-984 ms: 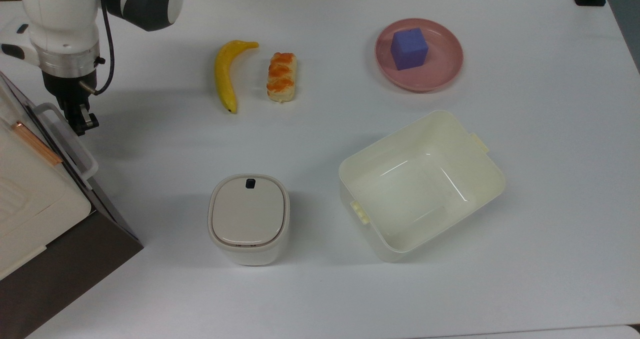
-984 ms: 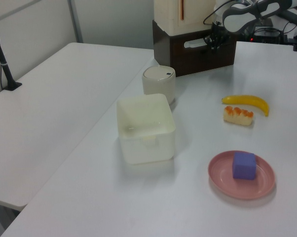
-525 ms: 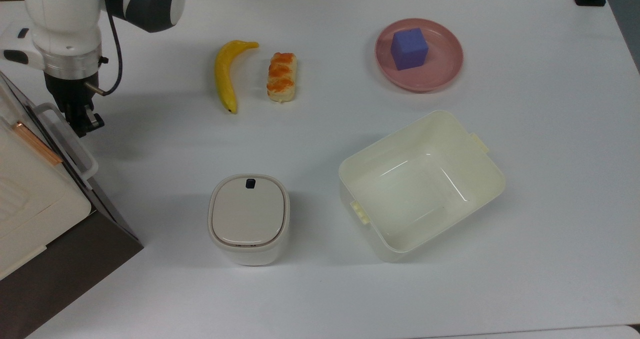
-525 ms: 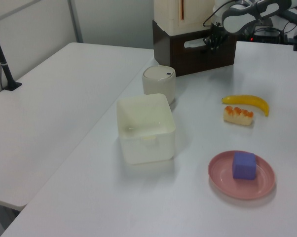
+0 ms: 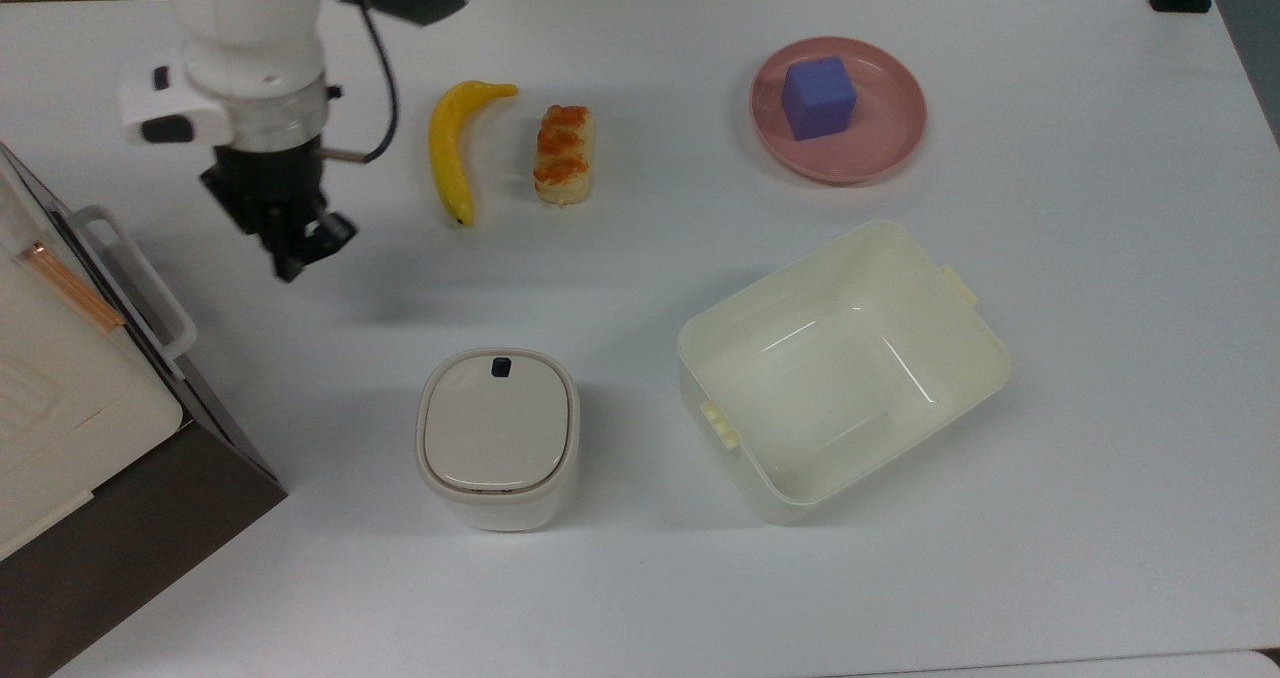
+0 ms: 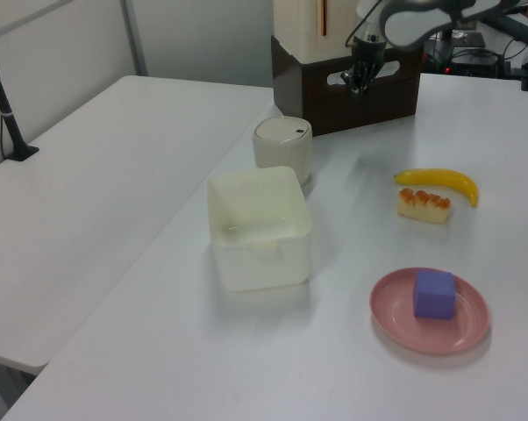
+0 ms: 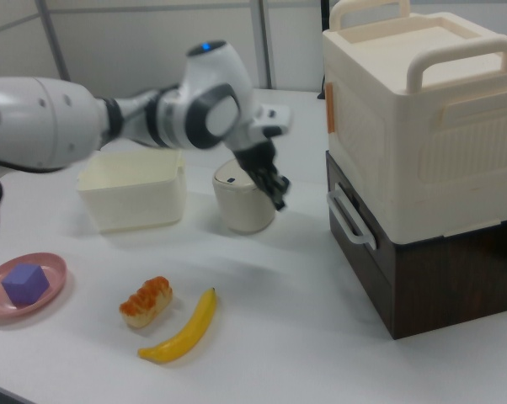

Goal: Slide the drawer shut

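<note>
A: Hanging above the bare white tabletop point(image 5: 1050, 518), the black two-finger gripper point(image 5: 300, 248) sits apart from the dark brown drawer front with its white rectangular loop handle point(image 5: 135, 283) — do you read it that way?

B: Yes. In the top view it is off to the right of that handle, with a clear strip of table between them. In the right view the gripper point(image 7: 276, 187) shows to the left of the handle point(image 7: 349, 220), in front of the white lidded bin point(image 7: 241, 202).

A: And the fingers?

B: They look drawn close together and nothing is between them, but I cannot tell for certain whether they are fully clenched.

A: Where does the drawer stand?

B: Its front lies flush with the dark wood-grain cabinet point(image 7: 439, 278) in the right view, under a cream plastic crate with moulded handles point(image 7: 422, 109).

A: Taking the handle as the mark, what else is about?

B: In the top view, the white lidded bin with a small dark button point(image 5: 497, 436) is to the right of the handle and lower. Further right is the cream plastic tub point(image 5: 842, 368), open-topped. Up and to the right of the handle lie a yellow banana point(image 5: 450, 148) and, just beside it, an orange-glazed bread roll point(image 5: 563, 154). Farthest from the handle is a pink round plate point(image 5: 885, 138) carrying a purple cube point(image 5: 818, 98)
</note>
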### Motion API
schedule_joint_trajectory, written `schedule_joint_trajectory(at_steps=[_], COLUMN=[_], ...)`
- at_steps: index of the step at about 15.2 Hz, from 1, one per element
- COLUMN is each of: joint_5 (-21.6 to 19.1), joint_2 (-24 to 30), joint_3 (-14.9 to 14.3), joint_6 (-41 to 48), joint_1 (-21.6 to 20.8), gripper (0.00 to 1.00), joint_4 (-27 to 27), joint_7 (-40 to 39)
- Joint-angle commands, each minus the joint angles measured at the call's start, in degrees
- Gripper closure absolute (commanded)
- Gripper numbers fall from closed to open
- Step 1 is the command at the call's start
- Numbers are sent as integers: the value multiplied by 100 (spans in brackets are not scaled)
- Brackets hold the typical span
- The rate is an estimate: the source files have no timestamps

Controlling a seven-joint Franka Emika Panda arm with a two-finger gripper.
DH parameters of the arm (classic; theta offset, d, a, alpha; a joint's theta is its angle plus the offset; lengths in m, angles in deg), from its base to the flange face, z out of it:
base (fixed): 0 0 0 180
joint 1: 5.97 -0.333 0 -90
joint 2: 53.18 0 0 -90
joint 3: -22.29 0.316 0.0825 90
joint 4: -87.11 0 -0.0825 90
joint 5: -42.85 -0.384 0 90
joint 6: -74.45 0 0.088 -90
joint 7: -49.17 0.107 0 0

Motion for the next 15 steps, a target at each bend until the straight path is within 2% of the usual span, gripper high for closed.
schedule_joint_trajectory(at_steps=[1,5,9,11,15], joint_5=[-561,-825,-914,-914,-914], joint_2=[620,1060,1465,1535,1580], joint_3=[166,166,140,131,-9], joint_6=[961,1798,2308,2615,2880], joint_1=[-195,-477,-767,-908,-1197], gripper=[100,100,92,77,25], joint_4=[-113,-113,-209,-219,-192], joint_7=[-783,-1618,-1857,-1866,-1831])
